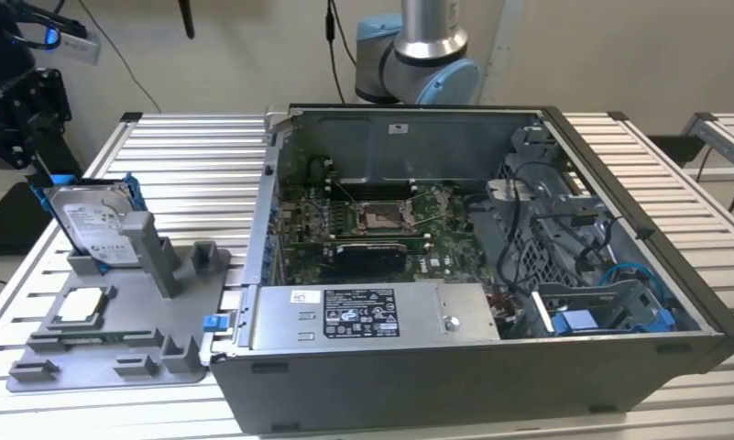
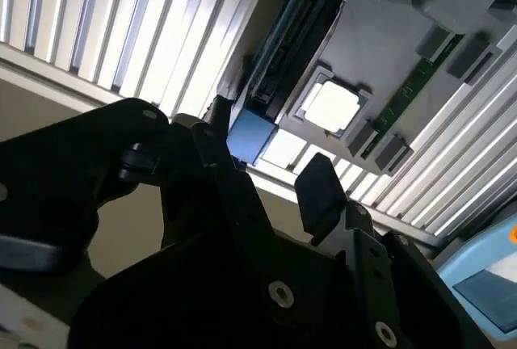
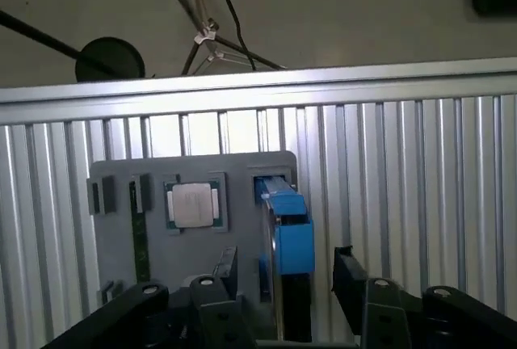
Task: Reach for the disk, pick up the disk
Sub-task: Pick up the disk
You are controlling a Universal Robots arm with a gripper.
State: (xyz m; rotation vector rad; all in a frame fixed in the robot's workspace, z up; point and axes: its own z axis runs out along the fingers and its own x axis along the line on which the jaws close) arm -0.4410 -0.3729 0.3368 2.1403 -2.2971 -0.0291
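The disk (image 1: 95, 220) is a silver hard drive with a white label and a blue frame. It stands tilted on edge in a grey holder (image 1: 158, 252) at the exterior view's left. My black gripper (image 1: 39, 170) hangs at its far upper end. In the first wrist view the disk (image 3: 291, 240) is edge-on between my two fingers (image 3: 349, 272), with a gap on each side. My gripper (image 3: 287, 276) is open. The second wrist view has the disk's blue corner (image 2: 250, 135) just past my open gripper (image 2: 271, 159).
A small square silver chip (image 1: 83, 302) lies in the same grey fixture plate (image 1: 110, 367), beside the disk. An open computer case (image 1: 465, 376) takes up the middle of the slatted metal table (image 1: 195, 147). The arm's base (image 1: 410, 55) stands behind the case.
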